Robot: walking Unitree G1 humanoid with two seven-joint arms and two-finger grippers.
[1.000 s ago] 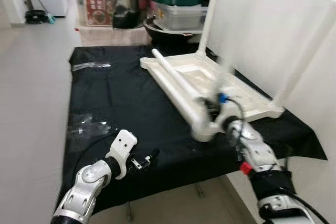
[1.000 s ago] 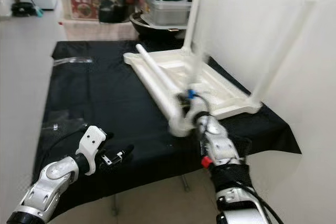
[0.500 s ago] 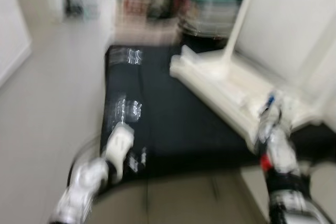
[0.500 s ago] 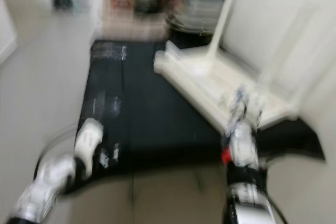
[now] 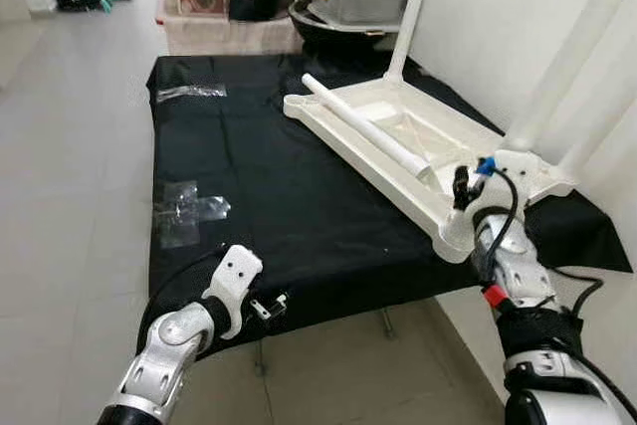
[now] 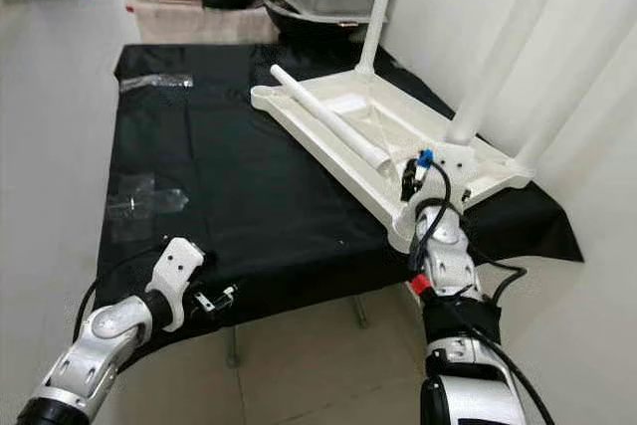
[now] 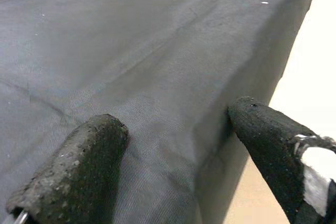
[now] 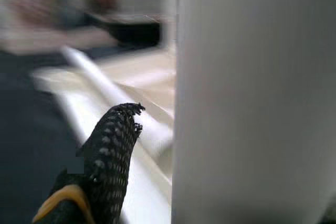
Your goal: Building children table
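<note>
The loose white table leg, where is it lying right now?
The loose leg lies flat inside the upturned white tabletop on the black cloth, ahead and right of the robot, its near end just beyond the right gripper.

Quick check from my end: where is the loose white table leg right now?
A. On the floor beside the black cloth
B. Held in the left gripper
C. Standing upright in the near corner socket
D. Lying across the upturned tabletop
D: the loose leg lies flat along the upturned tabletop, while the left gripper is open at the black cloth's near edge.
</note>
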